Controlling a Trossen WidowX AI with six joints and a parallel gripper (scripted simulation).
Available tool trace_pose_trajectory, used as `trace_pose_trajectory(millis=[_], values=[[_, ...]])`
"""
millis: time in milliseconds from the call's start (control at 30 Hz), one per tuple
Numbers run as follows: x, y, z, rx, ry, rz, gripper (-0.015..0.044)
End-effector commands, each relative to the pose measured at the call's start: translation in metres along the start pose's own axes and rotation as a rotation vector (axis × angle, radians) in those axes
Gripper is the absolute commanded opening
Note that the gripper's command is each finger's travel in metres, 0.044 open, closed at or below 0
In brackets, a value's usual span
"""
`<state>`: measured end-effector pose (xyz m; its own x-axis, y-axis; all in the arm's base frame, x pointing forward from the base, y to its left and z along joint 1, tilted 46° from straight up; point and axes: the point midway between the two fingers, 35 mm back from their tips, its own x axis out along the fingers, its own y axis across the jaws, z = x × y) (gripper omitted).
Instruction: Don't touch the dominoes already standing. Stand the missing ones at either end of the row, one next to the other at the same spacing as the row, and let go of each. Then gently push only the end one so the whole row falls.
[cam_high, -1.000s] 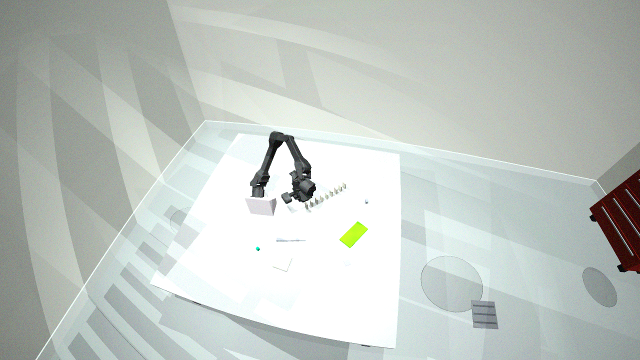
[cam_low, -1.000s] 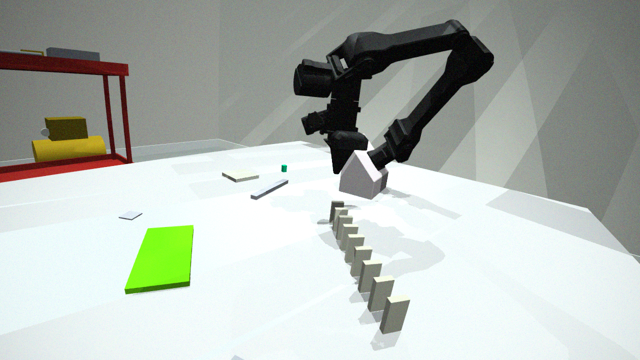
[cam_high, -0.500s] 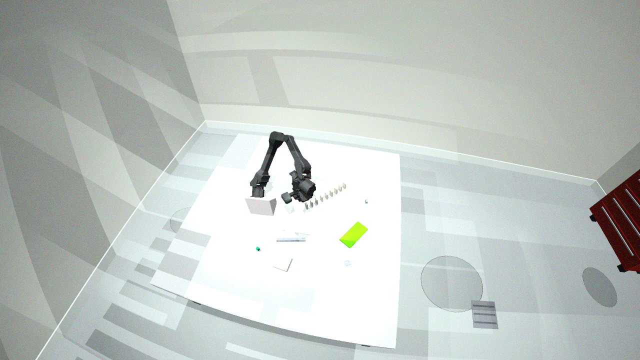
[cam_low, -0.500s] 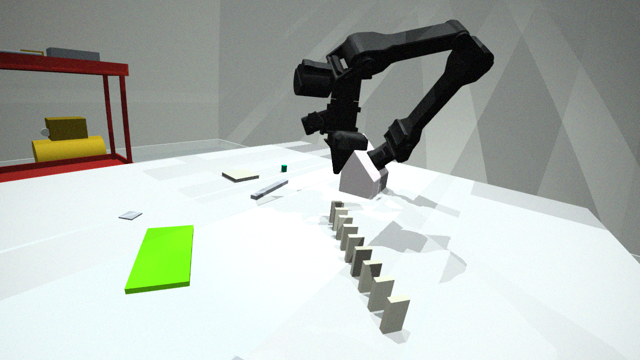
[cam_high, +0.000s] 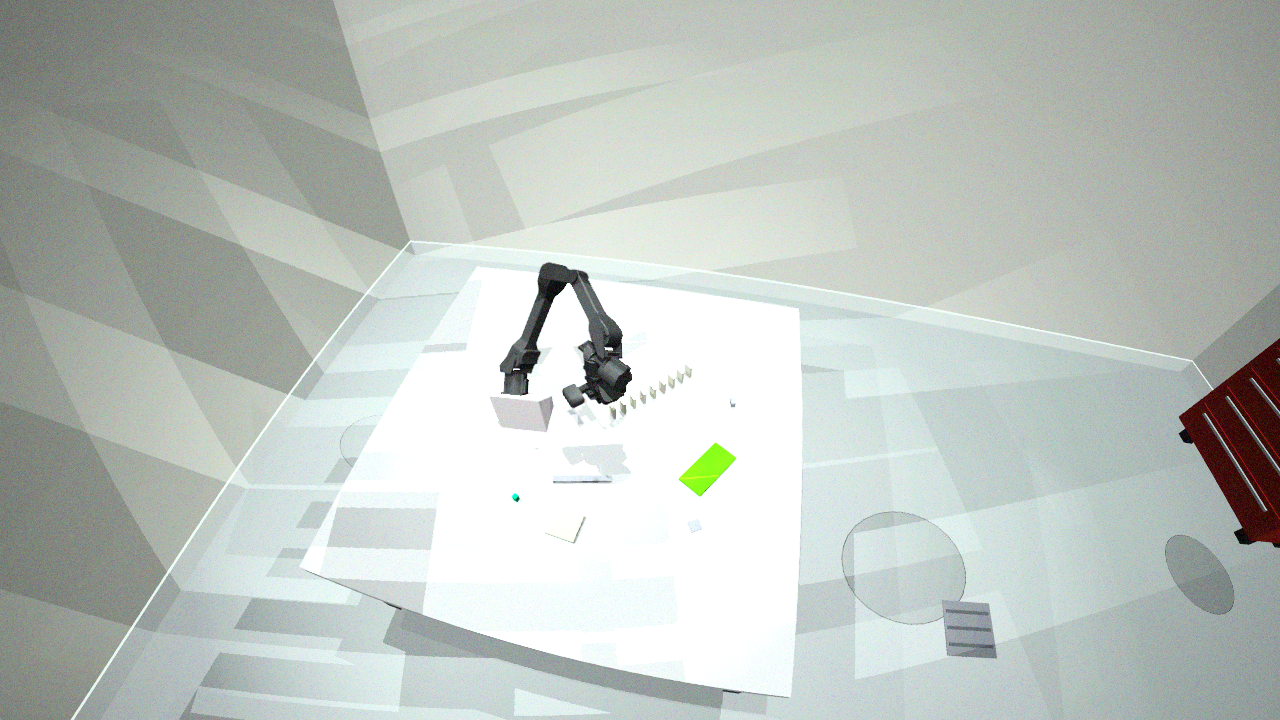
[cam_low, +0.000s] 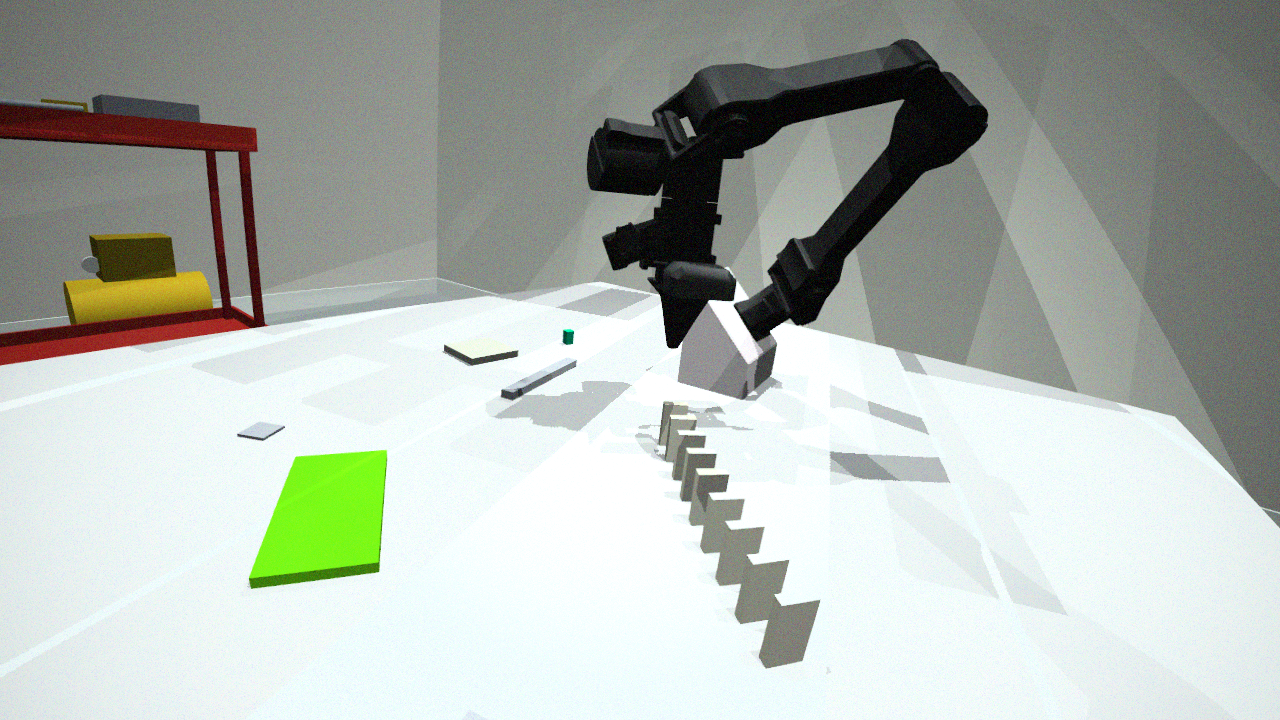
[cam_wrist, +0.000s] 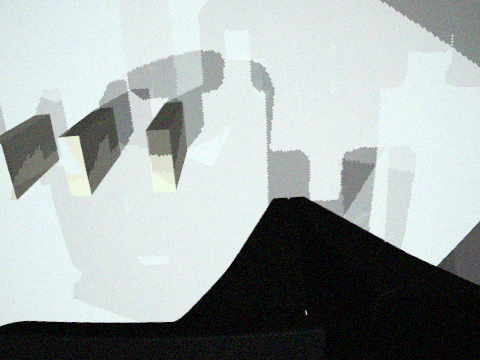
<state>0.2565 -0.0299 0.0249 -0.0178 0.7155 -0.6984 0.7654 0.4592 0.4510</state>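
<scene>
A straight row of several beige dominoes stands upright and evenly spaced. The end domino nearest the arm base (cam_low: 665, 424) (cam_wrist: 180, 145) stands closest to my gripper. The domino at the row's other end (cam_low: 789, 634) (cam_high: 688, 370) is the nearest to the camera in the exterior view. No loose domino is visible. My gripper (cam_low: 673, 343) (cam_wrist: 287, 214) is shut with nothing between its fingers, and its tips hang above the table just beyond the arm-side end of the row. In the top view the wrist hides the fingertips.
A pinkish block (cam_high: 521, 413) (cam_low: 716, 353) is by the arm base. A green slab (cam_high: 707, 470) (cam_low: 326, 514), grey bar (cam_high: 581, 479) (cam_low: 539, 379), beige slab (cam_high: 566, 528) (cam_low: 480, 349), grey tile (cam_high: 694, 525) (cam_low: 261, 430), and small green cylinder (cam_high: 515, 497) (cam_low: 568, 336) lie away from the row.
</scene>
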Motion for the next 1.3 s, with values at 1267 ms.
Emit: trace_pose_trajectory(millis=[1267], values=[[0.079, 0.037, 0.000, 0.001, -0.001, 0.008, 0.0000]])
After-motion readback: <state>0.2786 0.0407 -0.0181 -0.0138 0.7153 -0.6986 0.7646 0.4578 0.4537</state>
